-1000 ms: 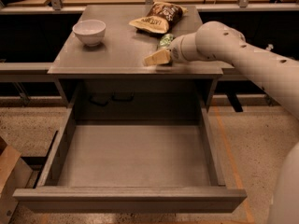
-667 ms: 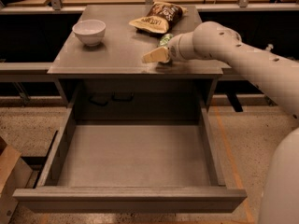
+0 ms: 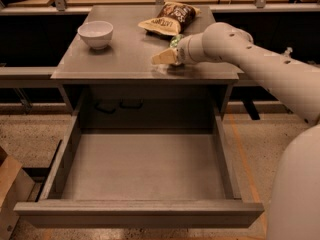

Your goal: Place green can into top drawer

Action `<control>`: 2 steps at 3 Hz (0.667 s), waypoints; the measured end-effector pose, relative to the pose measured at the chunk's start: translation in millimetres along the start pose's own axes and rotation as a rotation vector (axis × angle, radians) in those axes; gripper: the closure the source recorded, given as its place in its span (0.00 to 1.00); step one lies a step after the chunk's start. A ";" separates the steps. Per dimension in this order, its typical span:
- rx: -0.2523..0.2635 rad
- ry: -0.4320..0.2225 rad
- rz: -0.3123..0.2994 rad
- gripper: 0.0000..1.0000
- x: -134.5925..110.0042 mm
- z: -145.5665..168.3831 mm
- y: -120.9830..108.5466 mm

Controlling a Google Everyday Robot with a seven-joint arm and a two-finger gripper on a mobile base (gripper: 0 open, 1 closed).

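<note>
Though right beside green can [image 3: 175,40], chip bag [image 3: 167,19] just behind, pincer [image 3: 162,59] low over table [image 3: 115,64], grip state unclear

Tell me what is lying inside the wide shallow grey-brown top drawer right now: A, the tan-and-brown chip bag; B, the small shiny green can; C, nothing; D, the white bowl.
C: the top drawer shows only its bare floor, while the green can is up on the table by the gripper, as are the white bowl and chip bag.
</note>
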State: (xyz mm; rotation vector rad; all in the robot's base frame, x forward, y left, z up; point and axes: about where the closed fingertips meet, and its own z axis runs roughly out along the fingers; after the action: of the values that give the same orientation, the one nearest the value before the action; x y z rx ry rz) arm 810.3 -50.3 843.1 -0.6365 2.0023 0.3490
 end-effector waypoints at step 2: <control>-0.013 -0.014 -0.031 0.65 -5.1 -2.8 9.0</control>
State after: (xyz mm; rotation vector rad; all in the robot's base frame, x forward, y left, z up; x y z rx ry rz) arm 805.2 -42.8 848.7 -0.6704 1.9759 0.3471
